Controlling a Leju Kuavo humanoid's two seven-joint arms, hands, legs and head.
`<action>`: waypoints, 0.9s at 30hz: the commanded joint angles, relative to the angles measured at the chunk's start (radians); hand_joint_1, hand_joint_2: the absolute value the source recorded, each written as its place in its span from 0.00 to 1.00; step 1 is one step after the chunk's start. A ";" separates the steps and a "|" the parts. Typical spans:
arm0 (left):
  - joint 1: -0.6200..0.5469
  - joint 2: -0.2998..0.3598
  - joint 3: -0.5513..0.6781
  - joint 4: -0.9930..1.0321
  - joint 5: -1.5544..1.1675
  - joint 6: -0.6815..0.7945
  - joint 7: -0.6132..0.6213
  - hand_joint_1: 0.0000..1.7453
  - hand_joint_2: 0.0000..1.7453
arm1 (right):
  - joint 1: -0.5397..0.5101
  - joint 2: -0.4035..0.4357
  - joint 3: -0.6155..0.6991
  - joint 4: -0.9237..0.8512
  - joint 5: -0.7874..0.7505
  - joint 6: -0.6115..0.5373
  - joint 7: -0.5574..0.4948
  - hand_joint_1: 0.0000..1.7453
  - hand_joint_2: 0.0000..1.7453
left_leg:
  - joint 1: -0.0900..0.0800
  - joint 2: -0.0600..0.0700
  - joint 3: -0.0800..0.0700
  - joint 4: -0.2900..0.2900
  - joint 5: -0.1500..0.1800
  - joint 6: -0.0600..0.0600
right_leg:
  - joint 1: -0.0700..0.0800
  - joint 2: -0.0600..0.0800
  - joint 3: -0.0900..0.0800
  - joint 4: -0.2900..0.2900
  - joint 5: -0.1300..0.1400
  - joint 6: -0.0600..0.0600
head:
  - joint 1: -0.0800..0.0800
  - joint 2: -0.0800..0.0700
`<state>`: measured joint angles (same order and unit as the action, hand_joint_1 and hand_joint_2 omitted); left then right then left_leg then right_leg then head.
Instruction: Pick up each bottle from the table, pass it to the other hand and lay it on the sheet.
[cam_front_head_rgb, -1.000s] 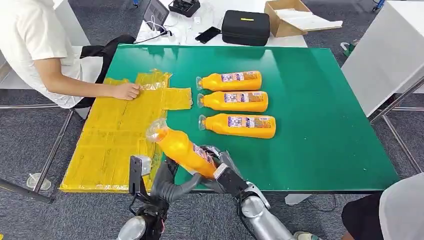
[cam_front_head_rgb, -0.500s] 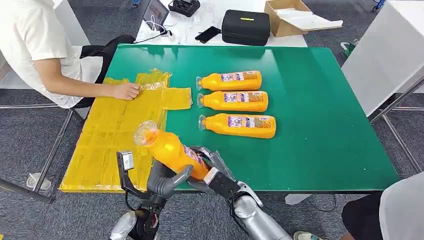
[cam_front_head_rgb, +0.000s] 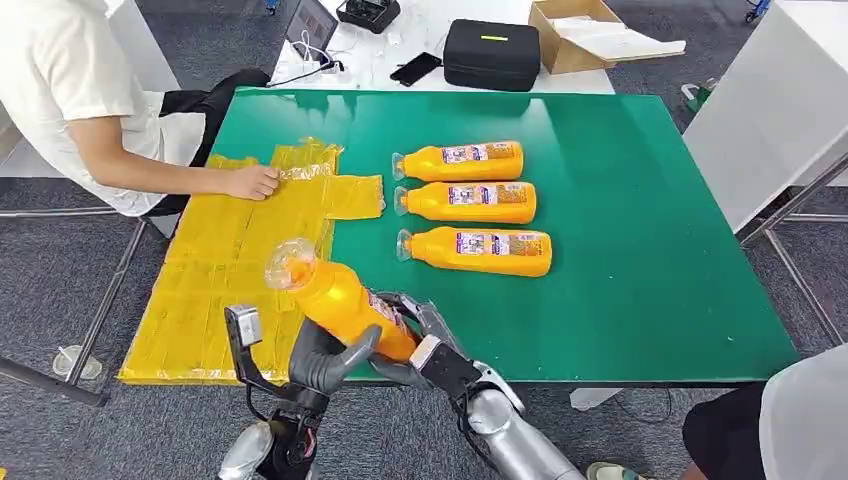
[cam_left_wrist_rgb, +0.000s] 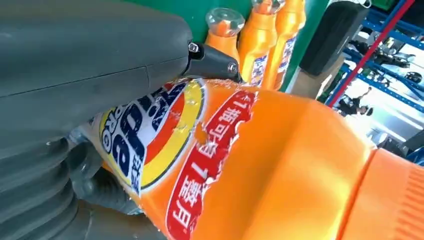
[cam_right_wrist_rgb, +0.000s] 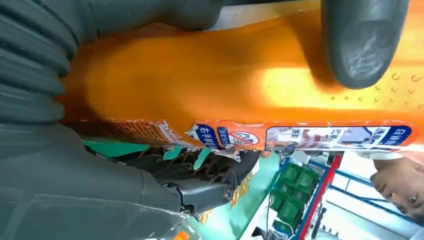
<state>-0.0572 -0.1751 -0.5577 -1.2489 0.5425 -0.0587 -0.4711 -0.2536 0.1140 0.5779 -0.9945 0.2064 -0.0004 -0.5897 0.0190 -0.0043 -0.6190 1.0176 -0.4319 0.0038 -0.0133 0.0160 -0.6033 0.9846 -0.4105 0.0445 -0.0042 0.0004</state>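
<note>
From the head view, your left hand (cam_front_head_rgb: 325, 362) and right hand (cam_front_head_rgb: 425, 345) both grip one orange bottle (cam_front_head_rgb: 345, 300), tilted over the green worktop's (cam_front_head_rgb: 640, 250) near edge beside the yellow sheet (cam_front_head_rgb: 235, 260). Three bottles (cam_front_head_rgb: 470, 205) lie further in. In the left wrist view, the label (cam_left_wrist_rgb: 150, 130) shows Chinese writing you can't read clearly. In the right wrist view, fingers (cam_right_wrist_rgb: 362, 40) press the bottle.

A lab: green test table (cam_front_head_rgb: 640, 250) (blue racking (cam_left_wrist_rgb: 372, 47) behind).
</note>
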 joint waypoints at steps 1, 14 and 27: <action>-0.039 0.007 -0.040 -0.004 -0.023 -0.019 -0.017 1.00 1.00 | 0.002 0.020 0.026 0.039 -0.025 0.030 0.011 0.00 1.00 | 0.000 -0.001 0.003 0.000 -0.001 0.001 | 0.001 -0.003 0.003 0.000 -0.001 -0.002 | 0.000 0.000; -0.003 0.005 0.074 -0.077 -0.114 0.283 -0.042 1.00 1.00 | 0.167 0.049 0.005 -0.302 0.034 -0.478 -0.108 0.00 0.00 | 0.000 -0.001 0.002 0.001 -0.002 0.001 | 0.001 -0.003 0.003 0.002 -0.003 -0.002 | 0.000 0.000; -0.020 0.003 0.133 -0.056 -0.267 0.481 -0.114 1.00 1.00 | 0.176 0.057 -0.029 -0.349 -0.052 -0.538 -0.108 0.00 0.00 | 0.000 -0.001 0.001 0.000 0.000 0.001 | 0.000 -0.002 0.001 0.000 -0.001 -0.002 | 0.000 0.000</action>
<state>-0.0518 -0.1808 -0.4650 -1.3176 0.2857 0.4082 -0.5871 -0.0752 0.1797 0.5646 -1.2970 0.1308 -0.5013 -0.6992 0.0191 -0.0049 -0.6202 1.0176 -0.4318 0.0038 -0.0133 0.0154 -0.6041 0.9847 -0.4107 0.0442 -0.0042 0.0000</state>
